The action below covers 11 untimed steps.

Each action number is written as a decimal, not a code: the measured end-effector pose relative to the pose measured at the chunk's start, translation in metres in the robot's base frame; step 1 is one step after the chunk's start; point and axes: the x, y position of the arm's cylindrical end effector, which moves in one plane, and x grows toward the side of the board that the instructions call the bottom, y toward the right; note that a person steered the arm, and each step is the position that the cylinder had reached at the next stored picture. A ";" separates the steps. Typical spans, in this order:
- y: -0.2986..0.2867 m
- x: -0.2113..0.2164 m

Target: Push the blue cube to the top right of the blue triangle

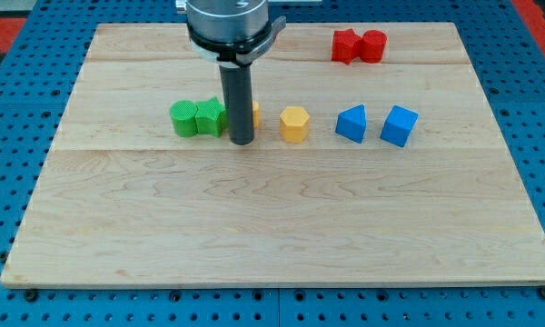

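Note:
The blue cube sits right of centre on the wooden board. The blue triangle lies just to its left, a small gap apart. My tip rests on the board well to the left of both, about 120 px left of the triangle. It stands between the green blocks and a yellow block that the rod partly hides.
Two green blocks touch each other just left of the rod. A yellow block peeks out behind the rod. A yellow hexagon block lies right of the tip. Two red blocks sit together at the view's top right.

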 end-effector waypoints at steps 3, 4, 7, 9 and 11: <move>0.196 0.022; 0.300 -0.059; 0.318 -0.067; 0.232 -0.068; 0.166 -0.093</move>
